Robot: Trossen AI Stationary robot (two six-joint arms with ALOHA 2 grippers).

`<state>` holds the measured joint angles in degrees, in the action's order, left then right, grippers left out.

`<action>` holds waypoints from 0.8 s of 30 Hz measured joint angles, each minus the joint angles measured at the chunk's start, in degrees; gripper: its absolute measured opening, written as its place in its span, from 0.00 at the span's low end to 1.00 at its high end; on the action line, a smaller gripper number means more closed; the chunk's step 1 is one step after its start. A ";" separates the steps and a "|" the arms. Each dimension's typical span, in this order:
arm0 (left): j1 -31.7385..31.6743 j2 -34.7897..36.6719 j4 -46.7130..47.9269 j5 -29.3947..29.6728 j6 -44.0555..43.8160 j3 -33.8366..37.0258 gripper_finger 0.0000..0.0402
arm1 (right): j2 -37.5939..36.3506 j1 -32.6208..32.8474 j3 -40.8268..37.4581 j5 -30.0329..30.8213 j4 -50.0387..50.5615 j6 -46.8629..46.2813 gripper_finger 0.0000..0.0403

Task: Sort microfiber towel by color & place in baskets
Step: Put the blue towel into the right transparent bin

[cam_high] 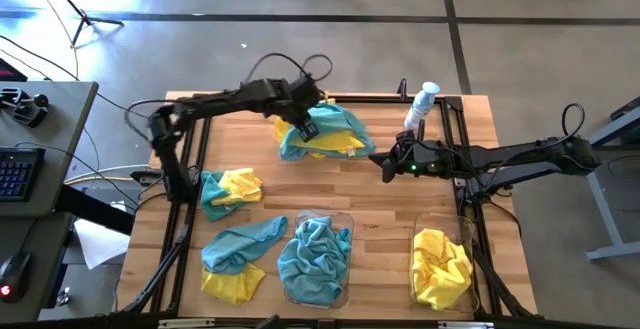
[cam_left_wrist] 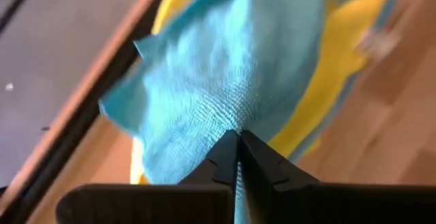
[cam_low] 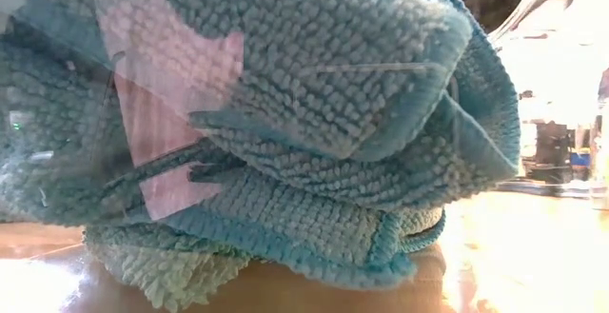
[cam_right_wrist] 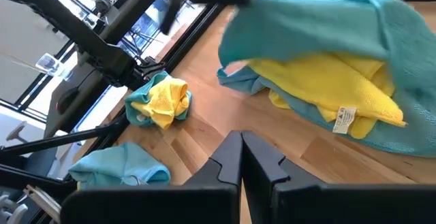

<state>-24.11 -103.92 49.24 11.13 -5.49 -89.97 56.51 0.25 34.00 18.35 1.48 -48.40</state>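
Observation:
A teal towel (cam_high: 330, 124) lies draped over a yellow towel (cam_high: 335, 147) near the table's far edge. My left gripper (cam_high: 305, 124) stands over its left part, shut on it. My right gripper (cam_high: 385, 164) hovers shut to the right of this pile and touches nothing. One clear basket (cam_high: 345, 219) holds teal towels (cam_low: 285, 113), the other basket (cam_high: 420, 234) holds yellow towels (cam_high: 442, 267). Loose on the table's left side are a teal-and-yellow bunch (cam_high: 230, 189), a teal towel (cam_high: 240, 244) and a yellow towel (cam_high: 232, 284). My left gripper pinches the teal towel between its two fingertips (cam_left_wrist: 225, 157), at a bunched part near its left end (cam_left_wrist: 235, 118). The fingers come from above, slanting down. That part (cam_right_wrist: 272, 20) is raised, while the rest drapes over the yellow towel (cam_right_wrist: 327, 81).
A white and blue spray bottle (cam_high: 422, 104) stands at the far right, close behind my right arm. A black frame (cam_high: 195, 169) runs along the table's left and right sides. Bare wood (cam_high: 385, 229) shows between the two baskets.

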 joint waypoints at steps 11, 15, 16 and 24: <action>11.27 20.99 -1.42 7.09 -13.22 -0.02 0.00 | -1.83 0.15 0.00 -13.52 8.53 -0.66 0.00; 19.34 24.48 -1.47 11.93 -20.12 -0.02 0.00 | -4.72 0.17 0.02 -17.79 14.72 0.91 0.00; 21.79 24.74 -1.51 13.89 -21.92 -0.02 0.00 | -5.54 0.17 0.02 -17.99 16.08 1.40 0.00; 40.28 23.76 -4.32 26.22 -34.07 -0.02 0.00 | -10.09 0.15 0.02 -17.99 20.14 5.96 0.00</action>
<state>16.17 -80.16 44.92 37.35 -39.56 -90.00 46.42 0.40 34.02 0.36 21.62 -42.44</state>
